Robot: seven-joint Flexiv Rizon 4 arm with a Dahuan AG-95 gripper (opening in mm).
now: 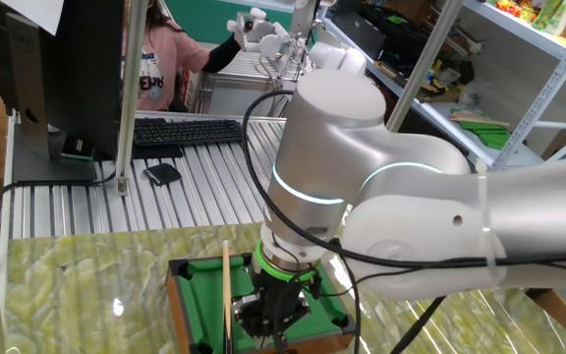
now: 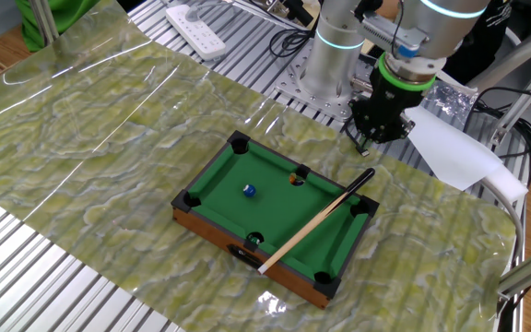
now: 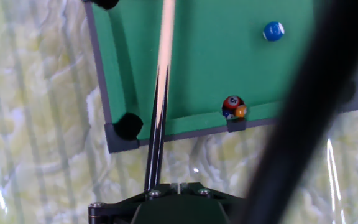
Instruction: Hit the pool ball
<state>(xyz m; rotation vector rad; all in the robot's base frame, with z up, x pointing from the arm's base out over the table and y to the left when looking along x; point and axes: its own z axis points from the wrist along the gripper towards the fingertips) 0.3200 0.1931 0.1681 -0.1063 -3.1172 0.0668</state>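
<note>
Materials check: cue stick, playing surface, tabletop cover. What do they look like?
Cue stick: looks like pale varnished wood with a dark butt end; the light shaft shows a slight sheen.
Playing surface: matte green, probably felt or flocked cloth, with no glare.
Tabletop cover: glossy sheet with a green marble print, likely vinyl or plastic; it shows bright reflections and ripples.

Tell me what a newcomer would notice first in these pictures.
The miniature green pool table stands out on the marbled yellow-green mat, with a long wooden cue stick lying diagonally across its right half. A tiny blue pool ball sits alone on the felt, and other small balls cluster at a side pocket. The silver arm's end effector hovers just beyond the table's far edge.
</note>
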